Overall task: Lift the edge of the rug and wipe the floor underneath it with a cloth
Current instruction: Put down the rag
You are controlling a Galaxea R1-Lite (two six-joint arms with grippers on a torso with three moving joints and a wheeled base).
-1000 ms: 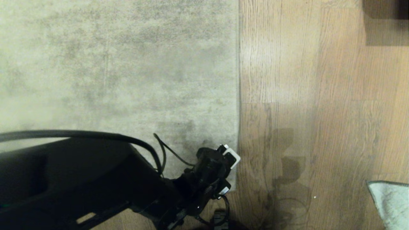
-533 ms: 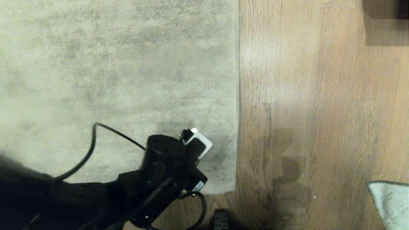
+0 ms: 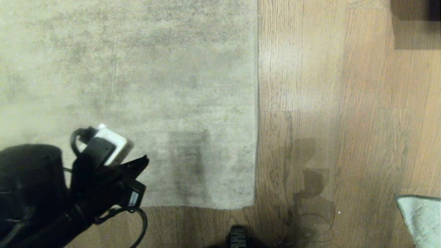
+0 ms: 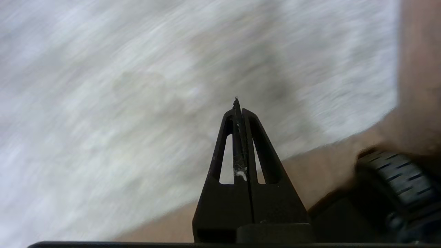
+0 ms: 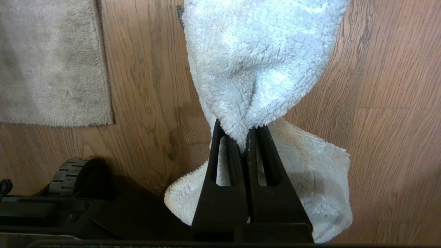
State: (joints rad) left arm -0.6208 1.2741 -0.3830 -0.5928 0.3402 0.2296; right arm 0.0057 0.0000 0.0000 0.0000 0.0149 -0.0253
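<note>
Jaws of left gripper [image 4: 238,106] clenched on nothing, hovering over rug, at 8 o'clock in head view. Jaws of right gripper [image 5: 245,137] pinched on the cloth [image 5: 255,65], draped onto the floor [image 3: 344,103]; cloth corner at 4 o'clock in head view. Rug edge [image 3: 256,103] flat, running 12 to 6 through centre, corner at 6 o'clock. Base wheel [image 3: 237,237] just below corner.

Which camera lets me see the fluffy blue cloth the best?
The right wrist view. There the cloth fills the middle, pinched in the shut right gripper and draped over the floor. The head view catches only one corner of the cloth at the picture's edge. The left wrist view shows none of it.
</note>
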